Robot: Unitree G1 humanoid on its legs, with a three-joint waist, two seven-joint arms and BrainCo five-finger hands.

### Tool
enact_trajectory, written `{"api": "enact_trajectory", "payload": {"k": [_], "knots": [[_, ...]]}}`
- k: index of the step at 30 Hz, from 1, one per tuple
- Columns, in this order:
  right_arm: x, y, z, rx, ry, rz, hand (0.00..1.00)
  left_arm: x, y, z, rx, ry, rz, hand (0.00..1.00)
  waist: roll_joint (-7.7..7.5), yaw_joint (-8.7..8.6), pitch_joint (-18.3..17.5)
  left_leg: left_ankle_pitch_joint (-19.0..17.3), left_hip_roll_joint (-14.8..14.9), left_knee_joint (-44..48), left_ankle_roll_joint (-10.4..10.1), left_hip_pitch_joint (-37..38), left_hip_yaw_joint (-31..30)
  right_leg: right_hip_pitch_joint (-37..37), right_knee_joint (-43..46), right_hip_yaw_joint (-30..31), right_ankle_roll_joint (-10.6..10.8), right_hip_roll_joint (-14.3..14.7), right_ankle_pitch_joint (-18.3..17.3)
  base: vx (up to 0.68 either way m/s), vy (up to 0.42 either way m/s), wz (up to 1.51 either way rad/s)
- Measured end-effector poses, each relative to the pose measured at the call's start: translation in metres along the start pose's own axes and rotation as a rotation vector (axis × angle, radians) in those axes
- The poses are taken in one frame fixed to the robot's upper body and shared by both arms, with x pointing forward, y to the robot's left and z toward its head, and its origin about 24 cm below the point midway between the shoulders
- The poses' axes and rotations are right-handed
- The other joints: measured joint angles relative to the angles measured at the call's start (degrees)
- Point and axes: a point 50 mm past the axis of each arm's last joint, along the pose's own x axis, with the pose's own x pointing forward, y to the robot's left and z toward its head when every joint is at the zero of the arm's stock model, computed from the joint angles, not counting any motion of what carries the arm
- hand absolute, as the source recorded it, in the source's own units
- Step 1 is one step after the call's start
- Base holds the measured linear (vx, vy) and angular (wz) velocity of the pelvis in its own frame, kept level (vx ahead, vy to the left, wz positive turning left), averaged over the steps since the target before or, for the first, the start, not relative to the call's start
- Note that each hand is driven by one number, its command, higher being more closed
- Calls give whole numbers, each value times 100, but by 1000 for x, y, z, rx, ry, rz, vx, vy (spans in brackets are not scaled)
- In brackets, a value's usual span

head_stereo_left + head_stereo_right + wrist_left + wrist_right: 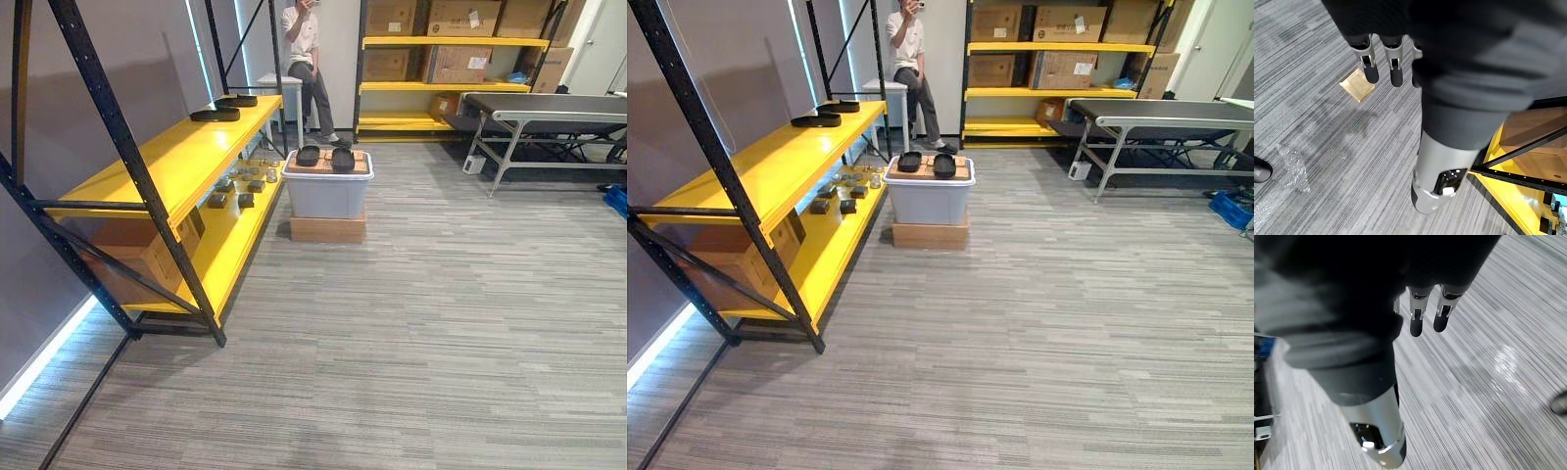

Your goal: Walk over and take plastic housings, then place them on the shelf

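Note:
Two black oval plastic housings point(308, 155) point(343, 158) lie side by side on brown cardboard at the top of a grey bin point(326, 194) across the floor ahead. Two more black housings point(215, 115) point(236, 101) rest at the far end of the top board of the yellow shelf point(167, 162) along the left wall. My left hand point(1370, 68) hangs over the carpet, fingers straight, holding nothing. My right hand point(1416, 318) hangs the same way, fingers straight and empty. Both hands are far from the bin.
The bin stands on a low brown base point(328, 228). Small parts point(240, 186) and a cardboard box point(137, 255) sit on the lower shelf board. A person point(306, 59) sits at the back; a conveyor table point(549, 108) and a box rack point(451, 44) stand back right. A tan square point(1357, 84) lies on the carpet.

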Motion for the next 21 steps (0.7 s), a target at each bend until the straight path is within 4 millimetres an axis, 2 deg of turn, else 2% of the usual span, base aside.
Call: {"api": "enact_trajectory", "payload": {"k": [6,10,13,21], "knots": [[-3,-5,-19,47,75,-36,0,-5,4,-20,-66,55,43,0,7,-18,0,17,0,-41,21,12,5,8,4,-31,0,-2,-4,-40,-17,0],[-10,-9,-48,284,154,-127,0,-11,1,-42,-98,110,75,0,3,-21,-3,54,-1,-104,48,48,18,16,0,-30,0,-1,-4,-33,-14,0],[-14,-4,-61,327,199,-135,0,-13,-1,-49,-113,125,87,0,5,-48,0,53,-1,-105,45,117,26,89,-18,-28,0,0,-4,0,0,0],[-16,5,-69,342,222,-123,0,-14,-12,-55,-79,139,52,0,1,-85,-1,47,0,-128,40,179,62,147,-32,-15,1,3,-3,-40,-25,-2]]}}
